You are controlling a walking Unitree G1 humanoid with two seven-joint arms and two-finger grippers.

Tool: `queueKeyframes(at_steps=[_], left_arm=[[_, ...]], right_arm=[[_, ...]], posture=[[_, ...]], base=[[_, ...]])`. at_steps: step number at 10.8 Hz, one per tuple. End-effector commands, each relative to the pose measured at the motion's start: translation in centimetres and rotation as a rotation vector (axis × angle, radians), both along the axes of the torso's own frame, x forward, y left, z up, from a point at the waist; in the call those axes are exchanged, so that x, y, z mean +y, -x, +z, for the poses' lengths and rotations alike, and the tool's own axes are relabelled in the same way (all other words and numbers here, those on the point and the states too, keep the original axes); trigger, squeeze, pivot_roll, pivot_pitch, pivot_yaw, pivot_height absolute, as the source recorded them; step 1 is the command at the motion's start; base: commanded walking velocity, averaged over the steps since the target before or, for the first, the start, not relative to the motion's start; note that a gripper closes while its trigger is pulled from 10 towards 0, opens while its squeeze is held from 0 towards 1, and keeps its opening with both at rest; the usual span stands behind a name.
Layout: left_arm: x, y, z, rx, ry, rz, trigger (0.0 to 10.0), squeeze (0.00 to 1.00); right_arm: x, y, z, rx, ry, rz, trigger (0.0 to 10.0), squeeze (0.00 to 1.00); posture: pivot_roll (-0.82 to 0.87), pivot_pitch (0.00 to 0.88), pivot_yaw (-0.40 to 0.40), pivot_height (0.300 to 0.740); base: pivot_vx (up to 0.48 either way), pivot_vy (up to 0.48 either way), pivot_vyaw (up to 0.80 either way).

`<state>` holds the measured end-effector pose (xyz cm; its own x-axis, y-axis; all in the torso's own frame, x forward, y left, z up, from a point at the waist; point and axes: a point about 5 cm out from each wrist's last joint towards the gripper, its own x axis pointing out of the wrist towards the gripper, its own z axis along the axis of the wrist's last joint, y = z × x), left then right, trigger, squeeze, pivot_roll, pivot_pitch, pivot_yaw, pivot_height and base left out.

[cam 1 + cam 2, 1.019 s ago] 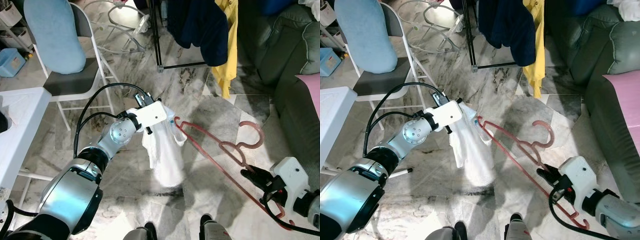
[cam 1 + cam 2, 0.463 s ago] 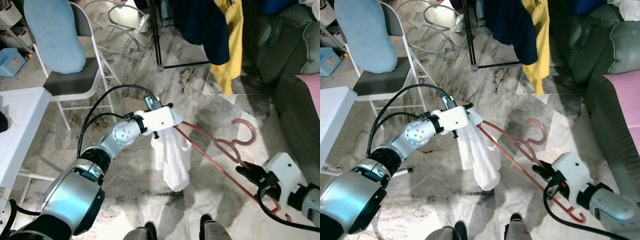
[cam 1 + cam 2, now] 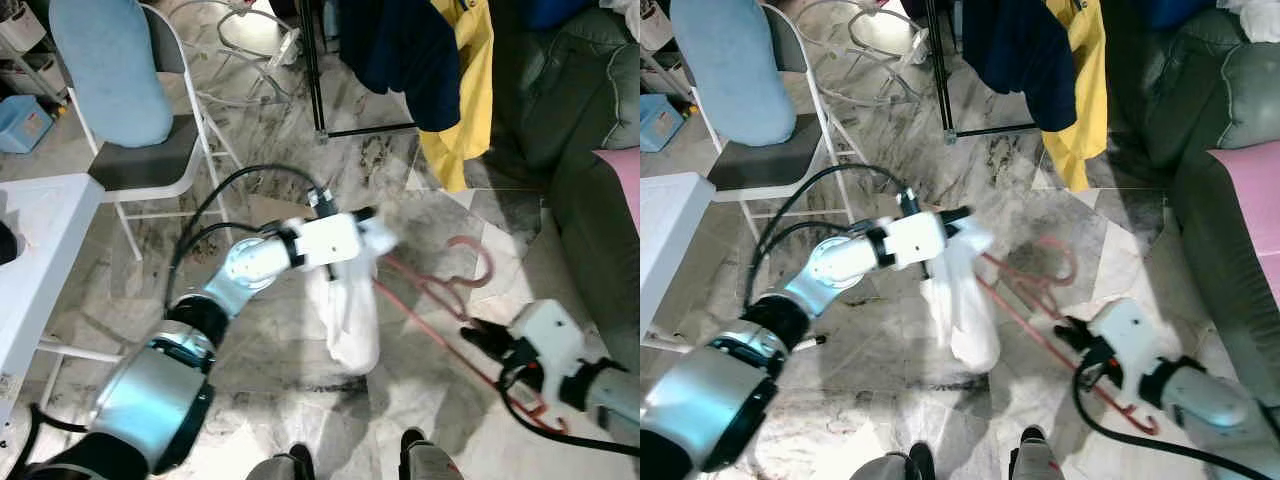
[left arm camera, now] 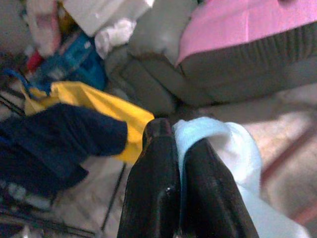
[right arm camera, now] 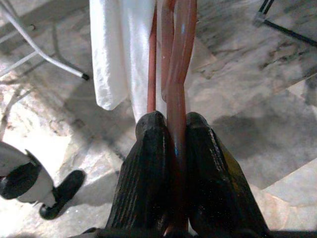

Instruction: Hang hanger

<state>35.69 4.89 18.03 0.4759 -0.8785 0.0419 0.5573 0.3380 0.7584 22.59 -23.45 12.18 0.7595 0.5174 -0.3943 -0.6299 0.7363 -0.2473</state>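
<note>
the right end effector (image 5: 171, 134) is clamped tight on the shoulder bar of a red hanger (image 3: 440, 300), its two black fingers (image 5: 146, 163) pressed against the bar on both sides with no gap. from the head views the hanger runs slantwise above the marble floor (image 3: 250, 370), its hook (image 3: 472, 262) curling up toward the grey sofa (image 3: 580, 120) and its low end passing by the right end effector (image 3: 478, 338) at the lower right.

the left end effector (image 4: 171, 148) is closed on the top edge of a white garment (image 3: 350, 320), pinching the cloth between its fingers. the garment hangs down from that grip, draped over the upper end of the hanger, so the hanger spans between the two end effectors, well apart from each other. the left arm reaches across the middle of the scene and its picture is blurred.

behind them a black rack leg (image 3: 312, 70) stands on the floor with a navy garment (image 3: 400, 50) and a yellow garment (image 3: 465, 90) hanging from above. a folding chair (image 3: 150, 160) with a light blue cushion (image 3: 105, 70) stands at the left, beside a white table (image 3: 30, 250). a pink cushion (image 3: 622, 185) lies on the sofa.
</note>
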Motion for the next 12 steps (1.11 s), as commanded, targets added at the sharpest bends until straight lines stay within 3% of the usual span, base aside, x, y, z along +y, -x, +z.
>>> queueKeyframes(at_steps=[1, 5, 6, 9, 10, 12], left_arm=[[0.6, 0.0, 0.4, -0.045, 0.002, 0.004, 10.0, 0.0], [0.5, 0.5, 1.4, -0.081, 0.037, -0.067, 10.0, 0.0], [0.2, 0.6, 2.2, -0.102, 0.081, -0.086, 10.0, 0.0], [-0.3, 1.0, 3.3, -0.128, 0.137, -0.127, 10.0, 0.0], [-0.4, 1.3, 3.3, -0.124, 0.151, -0.146, 10.0, 0.0], [-0.5, 1.6, 3.2, -0.112, 0.168, -0.162, 10.0, 0.0]], right_arm=[[0.7, 0.5, -1.0, 0.047, -0.015, 0.049, 10.0, 0.0], [0.2, 1.0, -3.5, 0.147, 0.011, 0.031, 10.0, 0.0], [-0.5, 1.0, -4.8, 0.191, 0.027, -0.019, 10.0, 0.0], [-2.2, -0.9, -6.1, 0.156, 0.022, -0.26, 10.0, 0.0], [-3.3, -2.3, -6.0, 0.105, -0.048, -0.438, 10.0, 0.0], [-4.7, -3.6, -5.6, 0.052, -0.151, -0.632, 10.0, 0.0]], posture=[[-0.22, 0.225, 0.181, 0.74], [-0.22, 0.226, 0.185, 0.74], [-0.22, 0.226, 0.185, 0.74], [-0.21, 0.23, 0.184, 0.74], [-0.21, 0.231, 0.185, 0.74], [-0.21, 0.229, 0.186, 0.74]], base=[[0.0, 0.0, 0.0], [0.0, 0.0, 0.0], [0.0, 0.0, 0.0], [0.0, 0.0, 0.0], [0.0, 0.0, 0.0], [0.0, 0.0, 0.0]])
